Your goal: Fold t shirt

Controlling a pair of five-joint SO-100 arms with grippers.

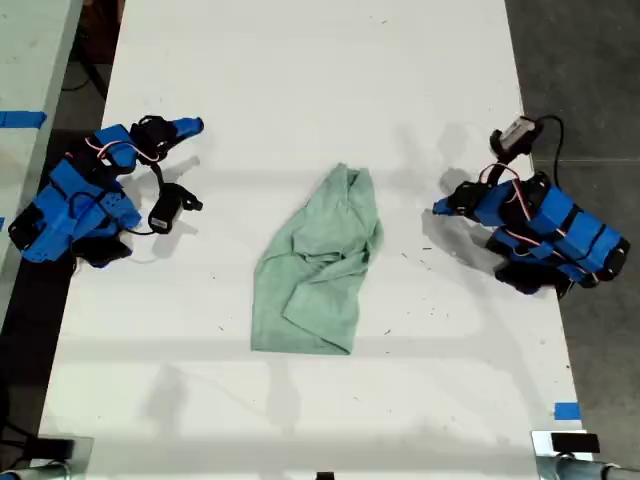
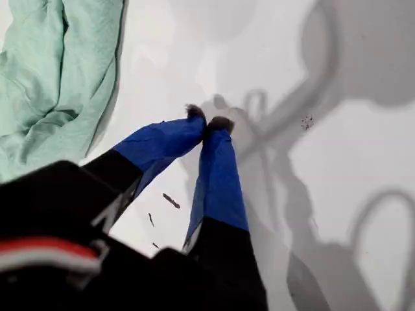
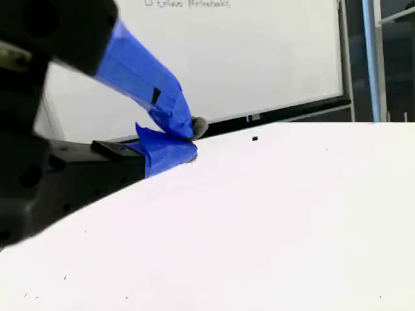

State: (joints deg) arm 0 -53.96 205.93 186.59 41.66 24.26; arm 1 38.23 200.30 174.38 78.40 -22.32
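The t shirt (image 1: 318, 265) lies crumpled mid-worktop (image 1: 300, 80). Only the first wrist view shows it near my first hand (image 2: 209, 120), closed and empty; my second hand (image 3: 192, 139), also closed, faces bare worktop and a whiteboard (image 3: 246, 58).

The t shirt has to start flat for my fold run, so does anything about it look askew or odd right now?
Yes. The t shirt lies crumpled mid-table, bunched and twisted rather than spread flat, with layers folded over each other and its upper end narrowed to a wad. Neither my first gripper nor my second gripper touches it; both are shut and empty.
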